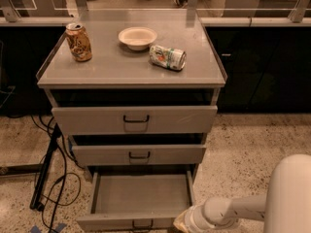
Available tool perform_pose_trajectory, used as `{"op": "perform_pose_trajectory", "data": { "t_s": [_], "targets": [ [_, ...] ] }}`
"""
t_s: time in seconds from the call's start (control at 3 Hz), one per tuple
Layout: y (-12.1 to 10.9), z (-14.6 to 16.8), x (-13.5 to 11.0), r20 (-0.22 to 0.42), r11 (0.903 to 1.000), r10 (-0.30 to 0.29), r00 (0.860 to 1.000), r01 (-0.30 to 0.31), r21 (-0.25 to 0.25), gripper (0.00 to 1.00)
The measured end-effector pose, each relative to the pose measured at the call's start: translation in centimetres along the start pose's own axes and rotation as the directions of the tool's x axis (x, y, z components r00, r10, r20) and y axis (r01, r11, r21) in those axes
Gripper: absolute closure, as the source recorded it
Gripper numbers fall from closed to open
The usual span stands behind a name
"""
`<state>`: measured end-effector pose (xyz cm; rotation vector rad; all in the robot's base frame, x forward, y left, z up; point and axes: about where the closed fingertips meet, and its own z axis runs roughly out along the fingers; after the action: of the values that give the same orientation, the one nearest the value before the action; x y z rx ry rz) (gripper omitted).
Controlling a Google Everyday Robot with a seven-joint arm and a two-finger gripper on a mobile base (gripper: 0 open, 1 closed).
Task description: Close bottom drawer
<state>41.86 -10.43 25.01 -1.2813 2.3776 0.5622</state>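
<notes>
The bottom drawer point(141, 196) of the grey metal cabinet is pulled far out and empty inside. Its slim front panel point(126, 223) with a small dark loop handle point(142, 224) lies at the bottom edge of the camera view. My gripper point(183, 221) is at the end of the white arm that comes in from the lower right. It sits right at the drawer front's right corner. The middle drawer point(139, 155) and top drawer point(135, 119) above are each out a little.
On the cabinet top stand an upright brown can point(78, 42), a white bowl point(138, 37) and a can lying on its side point(167, 57). Black cables and a stand leg point(46, 171) lie on the speckled floor to the left. A dark counter runs behind.
</notes>
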Motion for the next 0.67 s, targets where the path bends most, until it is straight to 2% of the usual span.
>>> {"op": "perform_pose_trajectory", "data": {
  "t_s": [0.67],
  "targets": [
    [-2.5,4.5,1.0,0.056,0.9998,-0.004,0.998,0.002,0.021,1.0]
  ]
}}
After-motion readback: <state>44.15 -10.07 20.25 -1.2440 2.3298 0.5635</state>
